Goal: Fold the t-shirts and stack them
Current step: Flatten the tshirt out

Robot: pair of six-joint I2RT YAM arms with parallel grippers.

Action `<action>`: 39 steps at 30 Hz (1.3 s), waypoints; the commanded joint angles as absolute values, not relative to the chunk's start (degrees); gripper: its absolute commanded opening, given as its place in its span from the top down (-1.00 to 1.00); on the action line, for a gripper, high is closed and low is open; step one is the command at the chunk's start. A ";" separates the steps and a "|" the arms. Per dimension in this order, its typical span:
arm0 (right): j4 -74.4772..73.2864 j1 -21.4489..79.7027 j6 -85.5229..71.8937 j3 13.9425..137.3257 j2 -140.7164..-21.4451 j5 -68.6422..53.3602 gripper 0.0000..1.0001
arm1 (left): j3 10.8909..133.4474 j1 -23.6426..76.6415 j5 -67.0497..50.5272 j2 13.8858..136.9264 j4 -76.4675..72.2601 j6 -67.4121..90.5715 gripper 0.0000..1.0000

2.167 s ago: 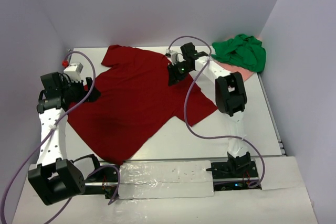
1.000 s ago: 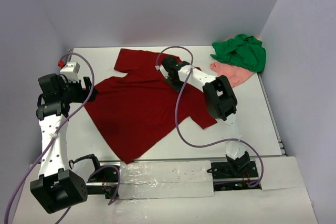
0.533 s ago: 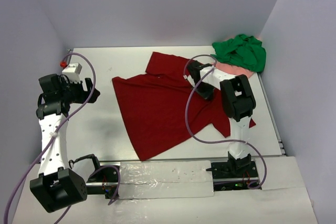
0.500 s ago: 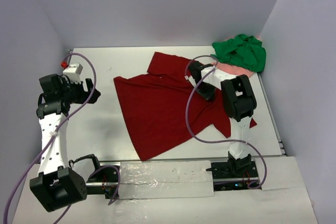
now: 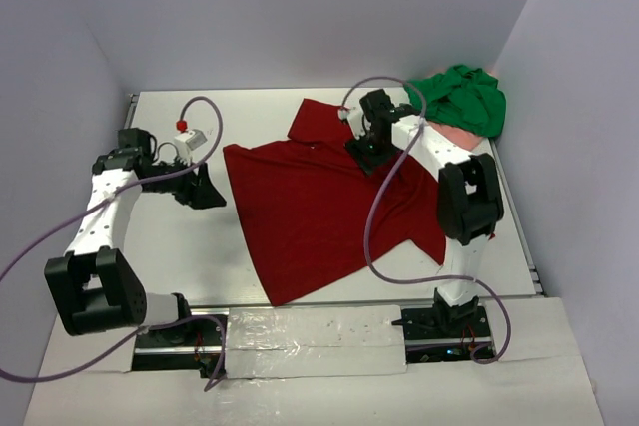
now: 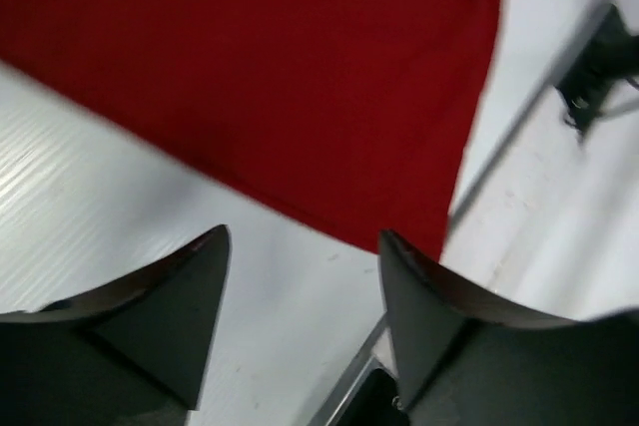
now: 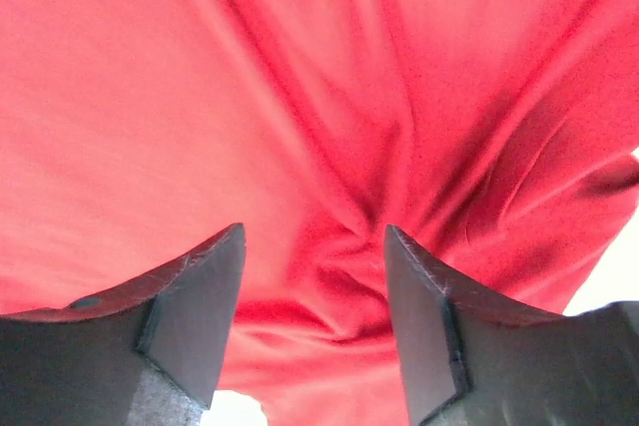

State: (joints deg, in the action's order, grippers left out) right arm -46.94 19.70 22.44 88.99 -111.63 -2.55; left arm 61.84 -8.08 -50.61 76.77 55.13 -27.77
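Dragged dark red t-shirt [image 5: 319,207] rightward. Opened right hand [image 5: 365,147] over it. Swung left hand [image 5: 208,192] in beside its edge.

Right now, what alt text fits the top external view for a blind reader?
A dark red t-shirt lies spread on a white table, the right pincer open over its far part, the left pincer open beside its edge. A green t-shirt sits bunched at the far right corner.

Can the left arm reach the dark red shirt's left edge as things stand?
Probably yes. The left gripper hangs open just beside the dark red t-shirt, near its left edge, with only bare table between them. The right gripper is over the collar end, out of the way.
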 commanded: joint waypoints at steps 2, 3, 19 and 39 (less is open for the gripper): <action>-35.01 21.53 16.18 92.46 -101.43 -12.57 -0.21 | 66.00 -1.95 -63.36 79.26 59.68 -33.84 -0.25; -34.02 21.53 14.34 92.46 -100.73 -12.57 -0.17 | 65.92 1.02 -65.11 79.89 58.63 -33.05 0.04; -29.35 20.30 10.28 89.48 -87.64 -7.65 -0.12 | 65.92 16.61 -56.00 103.09 44.39 -17.43 1.00; -29.80 18.11 11.25 89.21 -74.36 -6.86 -0.11 | 56.95 19.86 -13.47 105.38 25.83 -2.90 1.00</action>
